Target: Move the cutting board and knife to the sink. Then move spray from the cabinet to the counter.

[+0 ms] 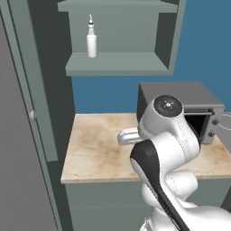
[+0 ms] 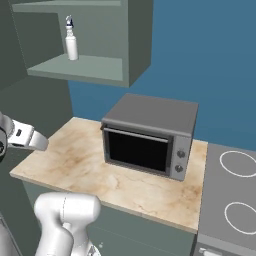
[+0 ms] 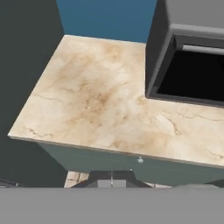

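— Where's the spray bottle (image 1: 91, 41)?
— Upright on the lower shelf of the open cabinet (image 1: 118, 64), long axis vertical, slim neck and dark tip up. White, smooth.

— And your claw (image 3: 112, 178)?
— My fingers are pressed together, pinching nothing, above counter height before the counter's front edge.

— The surface?
— The counter (image 3: 96, 103) is beige marbled stone with brown veins. A boxy grey toaster oven (image 2: 150, 135) sits on it, against a blue wall (image 2: 210, 60). A stovetop (image 2: 231, 192) lies to its right.

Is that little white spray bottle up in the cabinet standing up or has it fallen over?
Upright. The spray stands on its base on the open cabinet shelf, nozzle pointing up.
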